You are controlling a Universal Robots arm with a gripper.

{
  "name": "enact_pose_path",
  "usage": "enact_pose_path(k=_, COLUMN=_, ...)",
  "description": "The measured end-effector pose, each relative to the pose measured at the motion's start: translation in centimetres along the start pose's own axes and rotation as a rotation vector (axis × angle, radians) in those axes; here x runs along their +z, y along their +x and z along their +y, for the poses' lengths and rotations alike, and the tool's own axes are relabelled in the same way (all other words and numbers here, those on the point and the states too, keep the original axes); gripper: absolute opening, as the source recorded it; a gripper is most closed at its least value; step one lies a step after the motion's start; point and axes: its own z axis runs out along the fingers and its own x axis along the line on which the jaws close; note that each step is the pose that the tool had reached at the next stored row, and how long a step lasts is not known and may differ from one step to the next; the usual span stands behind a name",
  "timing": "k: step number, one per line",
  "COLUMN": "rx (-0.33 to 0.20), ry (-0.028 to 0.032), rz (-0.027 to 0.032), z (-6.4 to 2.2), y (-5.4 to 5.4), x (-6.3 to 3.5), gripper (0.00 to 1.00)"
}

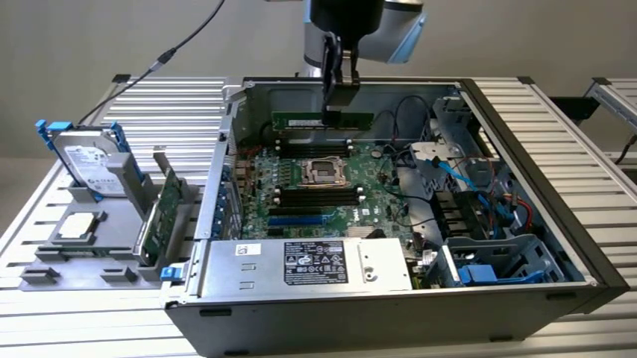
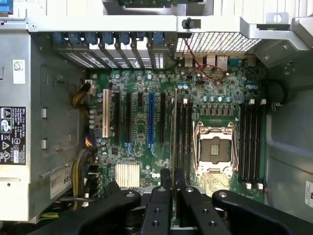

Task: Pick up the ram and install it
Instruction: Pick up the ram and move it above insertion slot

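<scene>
Soft, even overhead light, no hard shadows. Exterior view: pale table (image 1: 179,104) slats bright, case (image 1: 289,97) interior dimmer, deepest at the exterior view's right. Wrist view: motherboard (image 2: 142,122) evenly lit, heatsink (image 2: 127,175) nearly blown white — black gripper (image 2: 172,172) underexposed.

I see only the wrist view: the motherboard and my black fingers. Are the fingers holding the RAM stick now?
Observer: Yes. In the exterior view the fingers are shut on the long thin green RAM stick, near its middle.
Operator: Is it seated in a slot?
Observer: No. It hangs level above the green motherboard, inside the open metal computer case.
Operator: Is anything outside the case?
Observer: A silver hard drive stands in a grey holder at the exterior view's left.
</scene>
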Motion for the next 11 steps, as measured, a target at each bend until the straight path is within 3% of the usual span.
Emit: enact_pose_path(k=11, rx=-0.023, ry=0.0067, rz=0.0007, z=-0.31, y=-1.5, x=1.85, gripper=0.14)
